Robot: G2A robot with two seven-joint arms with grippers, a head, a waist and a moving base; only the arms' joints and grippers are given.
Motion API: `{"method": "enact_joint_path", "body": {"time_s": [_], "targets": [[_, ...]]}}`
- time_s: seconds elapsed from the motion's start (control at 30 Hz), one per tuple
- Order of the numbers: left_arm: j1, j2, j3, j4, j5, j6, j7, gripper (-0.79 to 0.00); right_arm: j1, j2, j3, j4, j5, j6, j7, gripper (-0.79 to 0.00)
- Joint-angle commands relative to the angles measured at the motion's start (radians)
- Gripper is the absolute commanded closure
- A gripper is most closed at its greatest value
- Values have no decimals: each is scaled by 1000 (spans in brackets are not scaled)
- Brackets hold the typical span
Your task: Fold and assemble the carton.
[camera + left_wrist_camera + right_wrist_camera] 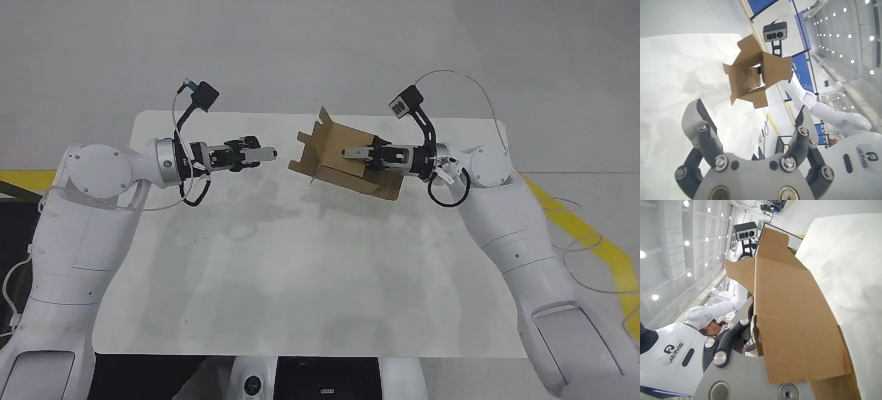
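A brown cardboard carton (345, 160) hangs in the air above the far part of the white table (300, 280), lying on its side with its flaps spread open. My right gripper (352, 154) reaches into it and is shut on one wall; in the right wrist view the carton (791, 317) covers most of that gripper (753, 319). My left gripper (264, 153) is level with the carton, a short gap to its left, open and holding nothing. In the left wrist view the carton (753, 75) faces the left gripper (751, 113) with its open end.
The white table top has a slightly wrinkled cover (677, 85). Yellow floor tape (560, 210) runs past the table's right edge. The other arm's wrist camera (775, 34) stands above the carton.
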Motion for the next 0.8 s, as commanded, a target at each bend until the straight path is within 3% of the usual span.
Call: {"method": "enact_joint_path", "body": {"time_s": [0.0,0.3,0.77], "targets": [[12,1,4,-4,14,-12,3,-785,2,0,2,-8,8,5,19,0],[-2,0,44,45,36,77,-3,-785,18,3,26,-29,35,3,43,0],[-57,-14,111,90,25,97,21,-785,5,4,28,-114,47,1,41,0]]}}
